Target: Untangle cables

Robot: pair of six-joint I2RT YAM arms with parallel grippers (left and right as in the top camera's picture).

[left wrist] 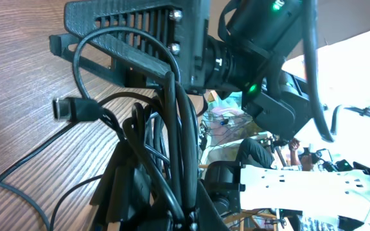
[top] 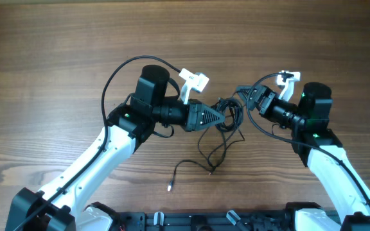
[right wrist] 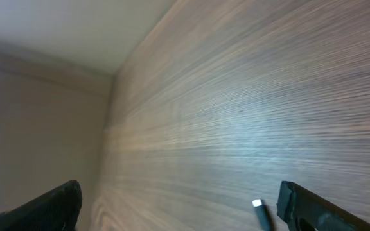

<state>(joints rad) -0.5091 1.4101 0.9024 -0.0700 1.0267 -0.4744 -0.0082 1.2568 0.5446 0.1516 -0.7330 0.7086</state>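
Observation:
The cables point(top: 229, 120) are thin black cords knotted in a tangle mid-table. Loose strands trail toward the front and end in a small plug point(top: 170, 187). My left gripper point(top: 221, 116) is shut on the tangle from the left. In the left wrist view the bundle of cords point(left wrist: 172, 128) rises out of the shut left gripper point(left wrist: 166, 192), and one plug point(left wrist: 66, 108) sticks out to the left. My right gripper point(top: 246, 97) hovers at the tangle's right edge, open. In the right wrist view the right gripper point(right wrist: 178, 205) has its jaws wide apart, with a light plug tip point(right wrist: 257, 204) just inside the right finger point(right wrist: 310, 208).
The wooden table point(top: 56, 58) is all around. The thicker black robot wiring point(top: 111, 86) arcs over the left arm. A white camera mount point(top: 193, 81) sits on the left wrist and another point(top: 288, 78) on the right. The right gripper's ribbed finger point(left wrist: 127, 35) fills the top of the left wrist view.

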